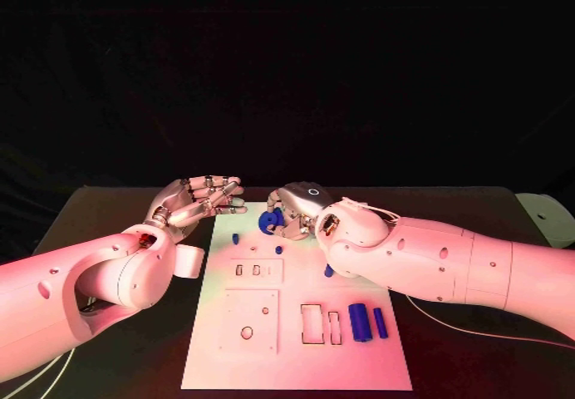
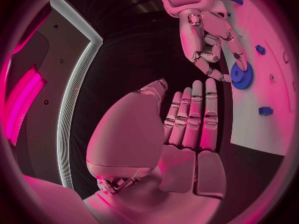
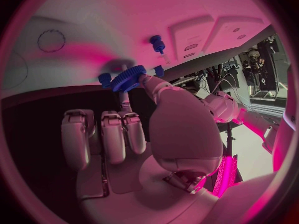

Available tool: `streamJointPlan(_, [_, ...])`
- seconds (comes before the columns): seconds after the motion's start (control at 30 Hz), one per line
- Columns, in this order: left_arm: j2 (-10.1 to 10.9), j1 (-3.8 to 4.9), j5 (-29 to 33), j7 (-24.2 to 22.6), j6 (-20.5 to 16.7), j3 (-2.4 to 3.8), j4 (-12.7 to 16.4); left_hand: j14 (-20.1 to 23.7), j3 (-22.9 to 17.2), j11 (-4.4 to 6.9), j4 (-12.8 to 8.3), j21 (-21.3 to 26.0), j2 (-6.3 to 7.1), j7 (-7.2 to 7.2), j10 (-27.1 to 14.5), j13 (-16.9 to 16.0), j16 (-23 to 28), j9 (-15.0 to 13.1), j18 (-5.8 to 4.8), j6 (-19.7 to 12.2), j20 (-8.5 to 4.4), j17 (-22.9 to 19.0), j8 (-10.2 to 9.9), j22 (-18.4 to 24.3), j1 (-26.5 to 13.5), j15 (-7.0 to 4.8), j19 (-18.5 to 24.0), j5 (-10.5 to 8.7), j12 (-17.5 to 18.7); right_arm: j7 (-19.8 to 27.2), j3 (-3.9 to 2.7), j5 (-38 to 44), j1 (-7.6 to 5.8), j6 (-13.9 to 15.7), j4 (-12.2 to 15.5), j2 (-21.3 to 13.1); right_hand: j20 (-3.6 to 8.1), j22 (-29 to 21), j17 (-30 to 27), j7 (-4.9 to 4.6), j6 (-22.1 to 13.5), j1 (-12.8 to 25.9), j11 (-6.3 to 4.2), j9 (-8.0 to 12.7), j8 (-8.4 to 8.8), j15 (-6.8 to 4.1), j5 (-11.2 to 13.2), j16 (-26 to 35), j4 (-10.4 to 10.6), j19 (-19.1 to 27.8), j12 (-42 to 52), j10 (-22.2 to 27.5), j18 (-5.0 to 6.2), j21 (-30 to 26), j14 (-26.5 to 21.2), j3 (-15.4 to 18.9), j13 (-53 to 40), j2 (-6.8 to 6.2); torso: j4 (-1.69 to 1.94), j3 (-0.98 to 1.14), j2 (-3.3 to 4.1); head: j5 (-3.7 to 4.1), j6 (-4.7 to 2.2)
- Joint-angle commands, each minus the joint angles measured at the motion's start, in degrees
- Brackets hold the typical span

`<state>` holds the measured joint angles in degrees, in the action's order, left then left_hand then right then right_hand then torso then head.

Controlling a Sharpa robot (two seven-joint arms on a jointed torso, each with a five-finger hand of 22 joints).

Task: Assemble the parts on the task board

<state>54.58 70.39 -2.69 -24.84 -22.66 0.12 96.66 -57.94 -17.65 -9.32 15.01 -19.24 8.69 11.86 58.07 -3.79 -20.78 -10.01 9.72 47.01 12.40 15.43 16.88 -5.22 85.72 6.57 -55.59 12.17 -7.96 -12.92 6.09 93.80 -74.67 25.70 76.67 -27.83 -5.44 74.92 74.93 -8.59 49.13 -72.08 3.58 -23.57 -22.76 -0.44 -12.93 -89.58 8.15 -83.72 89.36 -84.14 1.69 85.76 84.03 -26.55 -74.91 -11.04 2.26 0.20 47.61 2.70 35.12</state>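
Board: you have the white task board (image 1: 300, 357) lying lengthwise down the middle of the black table (image 1: 479, 357), its far end between the two hands.
Right hand: your right hand (image 1: 306, 209) sits over the far end of the board, pinching a blue gear (image 1: 272, 220) by its toothed rim; the right wrist view shows the thumb tip on the gear (image 3: 129, 78) with the other fingers (image 3: 112, 134) lying loosely side by side below it.
Gear: you can see in the left wrist view that the gear (image 2: 241, 76) is held clear of the board's surface in the right hand's fingertips (image 2: 239, 64); whether it is seated on anything you cannot tell.
Left hand: your left hand (image 1: 198, 199) hovers just off the board's far left corner, palm facing in toward you, holding nothing, fingers loosely curled but apart; in its own wrist view the fingers (image 2: 193, 117) lie straight and side by side.
Pegs: you have small blue pegs (image 1: 278, 248) standing on the board just near of the gear, and one more (image 1: 328, 270) beside the right wrist.
Loose parts: two blue cylinders (image 1: 358, 320) lie side by side on the board's near right part, next to two upright slots (image 1: 312, 323).
Plates: two raised white plates (image 1: 249, 320) with holes sit on the board's left half.
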Motion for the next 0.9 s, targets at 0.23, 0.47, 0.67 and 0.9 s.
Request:
streamJointPlan(0.23, [0.0,0.07,-0.1,-0.3,0.9,0.05,0.1,-0.2,-0.3,-0.33,-0.1,0.1,0.37,0.9,0.3,0.0,0.3,0.1,0.76,-0.1,0.09,0.1,-0.1,0.1,0.2,0.1,-0.4,-0.36,0.3,-1.4,0.15,1.7,0.22,-2.6,-0.9,0.4,-0.12,9.0,12.3,0.12,-0.3,1.5,0.13,0.6,1.93,0.03,1.0,0.2,0.3,-2.7,-1.1,-4.2,-0.18,-0.3,5.4,-0.1,-13.1,-0.62,-0.07,0.04,-0.04,0.0,0.16])
streamJointPlan(0.47, [0.1,0.07,-0.1,-0.3,0.8,0.05,0.1,-0.2,-0.3,-0.33,-0.1,0.1,0.37,0.9,0.3,0.0,0.3,0.1,0.76,-0.1,0.09,0.1,-0.1,0.1,0.2,0.1,-0.4,-0.36,0.3,-1.8,0.19,2.1,0.23,-3.0,-1.0,0.2,-0.49,8.9,12.2,-0.4,-1.5,2.2,0.62,0.9,3.16,0.46,2.2,0.3,0.7,-2.6,-1.9,-3.5,-0.12,-0.4,5.4,0.4,-12.3,-1.13,-0.03,0.06,-0.01,0.1,0.18])
streamJointPlan(0.67, [0.2,0.08,-0.1,-0.2,0.8,0.05,0.1,-0.2,-0.3,-0.33,-0.1,0.1,0.37,0.9,0.3,0.0,0.3,0.1,0.76,-0.1,0.09,0.1,-0.1,0.1,0.2,0.1,-0.4,-0.36,0.3,-1.6,0.21,2.0,0.24,-2.8,-0.8,-0.2,-0.62,8.9,12.1,-0.46,-1.5,2.8,0.7,0.8,3.37,0.56,2.5,0.3,1.1,-2.6,-1.9,-3.4,-0.13,-0.4,5.4,0.9,-12.2,-1.33,-0.08,0.08,-0.02,0.07,0.21])
streamJointPlan(0.9, [0.2,0.08,-0.1,-0.2,0.7,0.05,0.2,-0.1,-0.4,-0.36,-0.1,0.2,0.41,0.93,0.3,0.0,0.4,0.1,0.75,-0.1,0.12,0.1,-0.2,0.1,0.2,0.14,-0.4,-0.37,0.5,-1.3,0.23,1.1,0.25,-3.4,-0.8,-0.3,-1.13,9.1,12.2,-0.93,-3.0,5.5,1.18,1.0,5.33,1.02,4.0,0.2,4.0,-2.6,-2.0,-3.4,-0.15,-0.4,5.4,4.4,-12.2,-1.08,-0.01,0.09,-0.04,0.14,0.1])
